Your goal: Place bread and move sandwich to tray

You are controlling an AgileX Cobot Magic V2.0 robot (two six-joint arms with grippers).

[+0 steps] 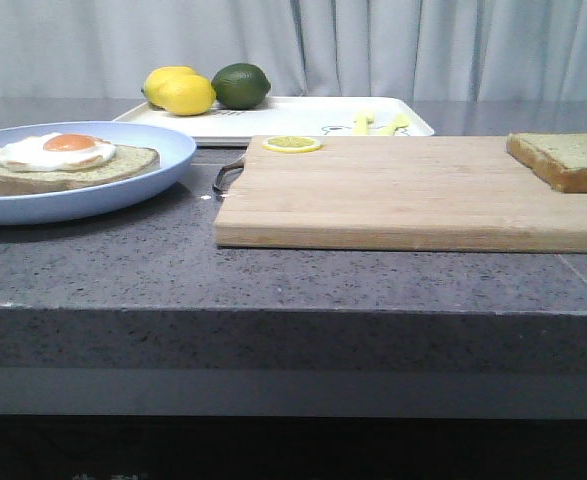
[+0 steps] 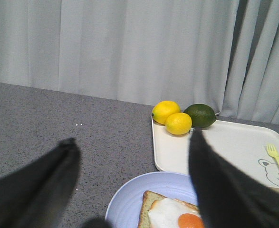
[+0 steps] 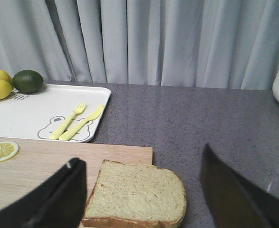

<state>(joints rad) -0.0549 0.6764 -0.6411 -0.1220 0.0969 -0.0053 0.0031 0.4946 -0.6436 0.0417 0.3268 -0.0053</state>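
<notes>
Awaiting first step: nothing in the task appears done; both slices lie apart and the tray [image 1: 273, 128] holds no sandwich.
Bread location: the bread [image 3: 137, 194] lies flat on the far right end of the cutting board [image 1: 413, 195], partly overhanging the board's edge in the right wrist view.
Bread orientation: squarish, so no clear long axis; domed crust edge faces the robot's right, straight edges run roughly along the board sides.
Sandwich base: egg-topped slice [image 1: 63, 165] rests on the blue plate [image 1: 158, 175] at the left of the surface [image 1: 103, 270], open-faced.
Base long axis: runs left to right in the front view; yolk up.
Tray: behind plate and board, carrying lemons [image 1: 178, 92], an avocado [image 1: 241, 85], and a yellow fork and knife [image 3: 77, 121].
Left tool [image 2: 132, 180]: jaws wide, holding nothing, hovering over the plate.
Right tool [image 3: 144, 190]: jaws wide, empty, straddling the bread without visible contact.
Remaining: judged as all steps, namely grasp bread, set it on the egg, transfer sandwich to tray.
Other: a lemon slice [image 1: 292, 144] lies on the board's far edge.
</notes>
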